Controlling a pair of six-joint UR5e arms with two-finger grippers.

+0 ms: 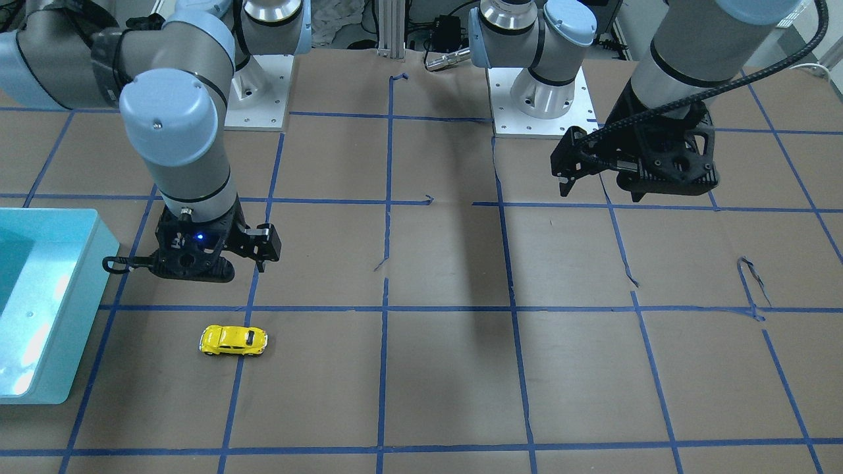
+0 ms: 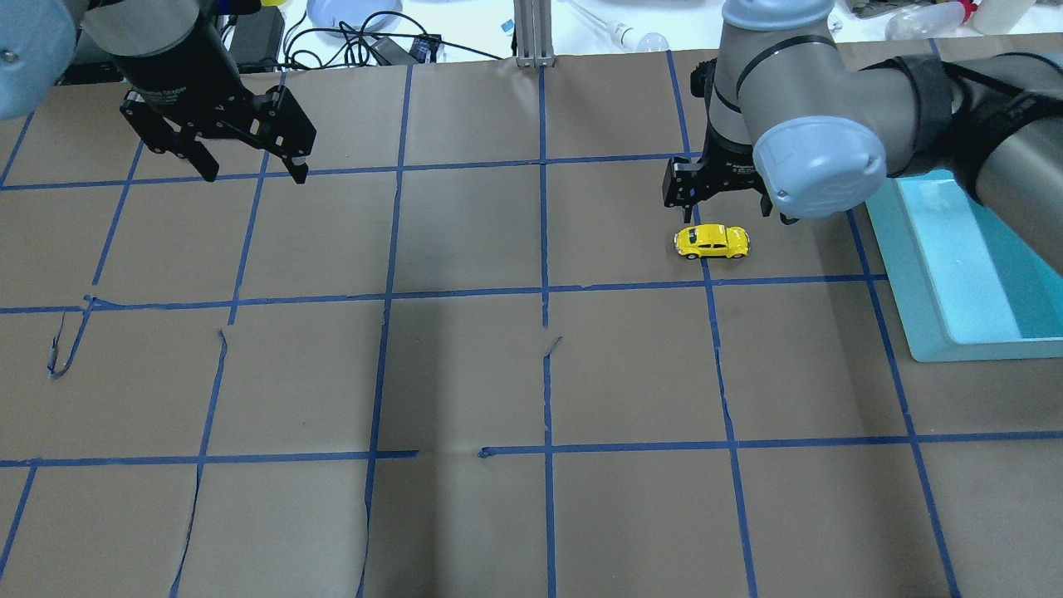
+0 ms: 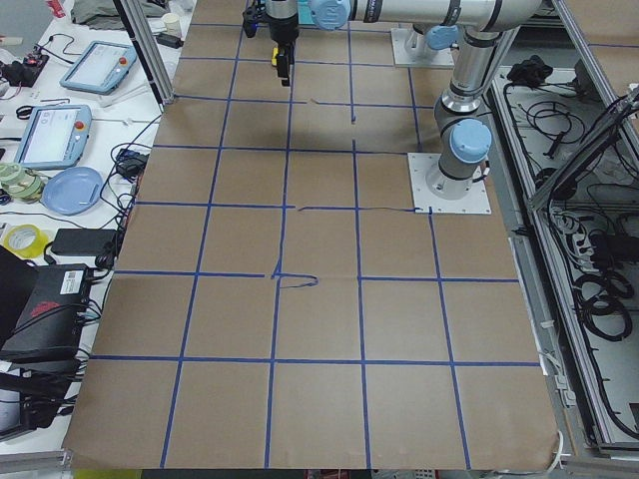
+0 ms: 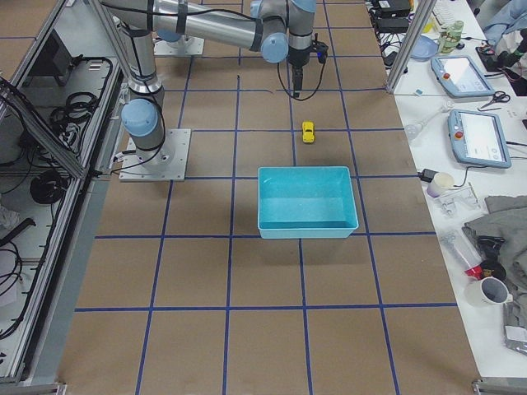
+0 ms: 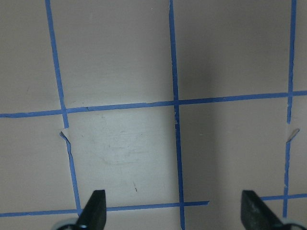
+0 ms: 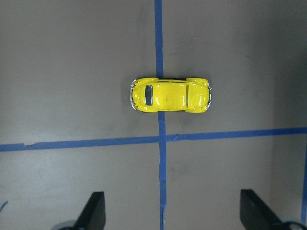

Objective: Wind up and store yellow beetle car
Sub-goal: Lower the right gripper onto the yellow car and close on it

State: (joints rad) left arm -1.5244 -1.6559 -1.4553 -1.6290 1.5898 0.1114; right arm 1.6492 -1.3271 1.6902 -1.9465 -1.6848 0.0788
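Presently yellow beetle car (image 6: 170, 95) sits on surface (image 6: 72, 57) at centre of right wrist view, apart from right jaws at bottom edge: wide open, empty. Left jaws likewise open, empty.

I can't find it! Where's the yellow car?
Overhead view, right side: the yellow beetle car sits on blue tape by the right gripper, left of the teal bin.

2 units, left arm (image 1: 685, 59) & right arm (image 1: 191, 164): silver-grey tubes, pale-blue round joint caps w/ tiny screws, black seam rings. left gripper (image 2: 255, 174) & right gripper (image 1: 216, 262): black skeletal frames. Blue LED (image 1: 199, 237) on right gripper. Ribbed black cable (image 1: 757, 76) along left arm. White base plates (image 1: 579, 122) w/ screw holes.
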